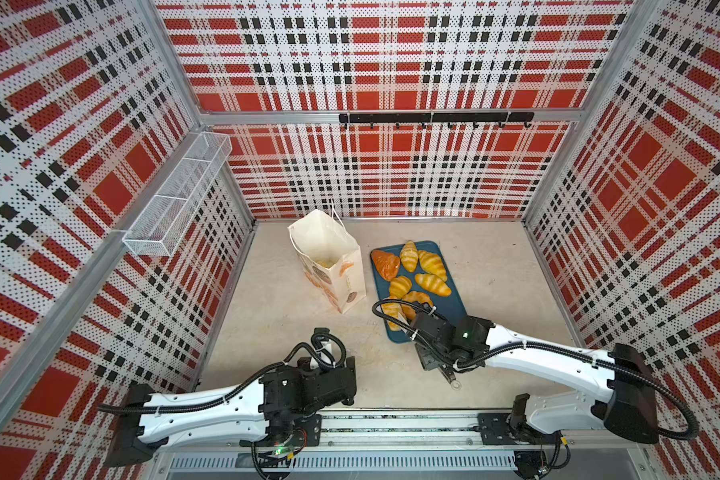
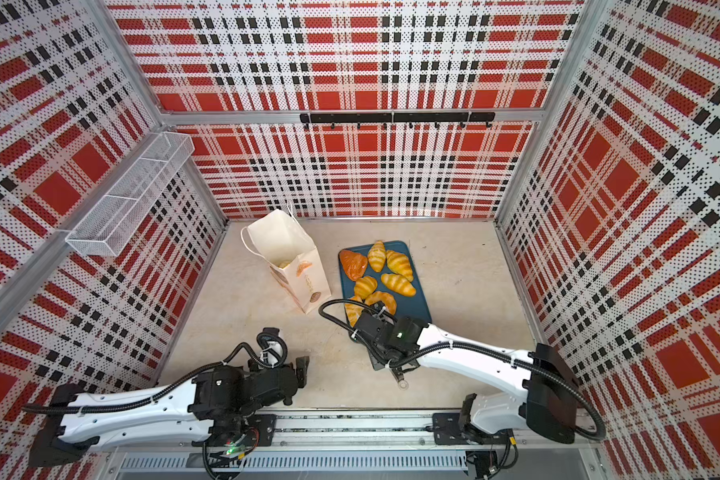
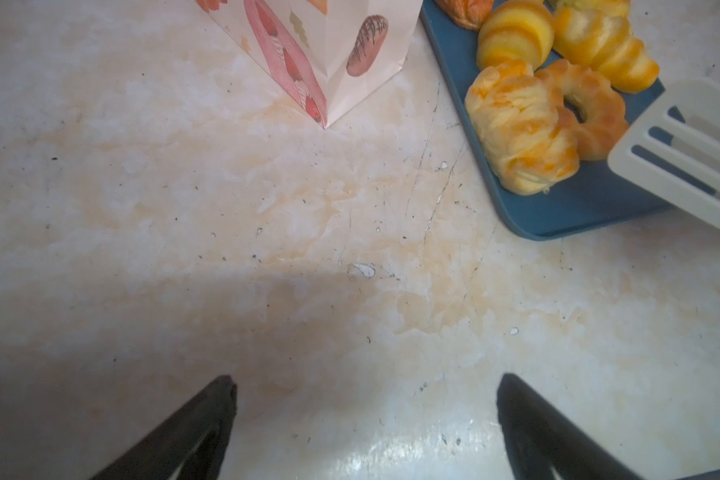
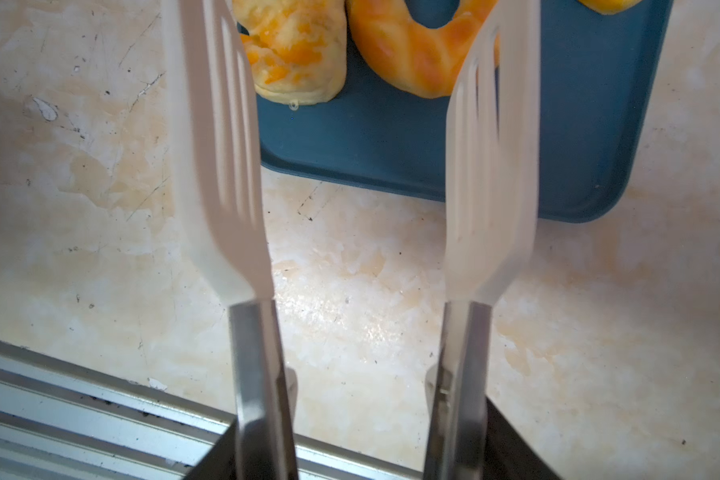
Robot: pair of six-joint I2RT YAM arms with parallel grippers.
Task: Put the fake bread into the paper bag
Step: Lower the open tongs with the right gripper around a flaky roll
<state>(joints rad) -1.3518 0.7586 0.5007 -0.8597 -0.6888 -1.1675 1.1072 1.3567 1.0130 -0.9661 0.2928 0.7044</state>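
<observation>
Fake bread (image 1: 432, 284) on blue tray (image 1: 454, 309); paper bag (image 1: 329, 257) upright beside tray. Right fingers (image 4: 512, 449) clamped on white tongs (image 4: 217, 166) at tray's near end. Left fingers (image 3: 208, 424) apart over desk (image 1: 287, 332) near tray.

In both top views the right arm (image 1: 537, 353) covers the near corner of the tray (image 1: 454, 301) and part of a bun (image 1: 391, 309), and what lies in the bag (image 1: 350, 282) shows only as a yellow glimpse, too small to tell. The left wrist view cuts off the bag's top, most of the tray and all but one blade of the tongs (image 3: 682, 153). In the right wrist view the blades are blurred, the edge cuts their tips, the bun and the doughnut (image 4: 391, 50), and the right gripper (image 4: 361, 386) shows only as dark corners.
</observation>
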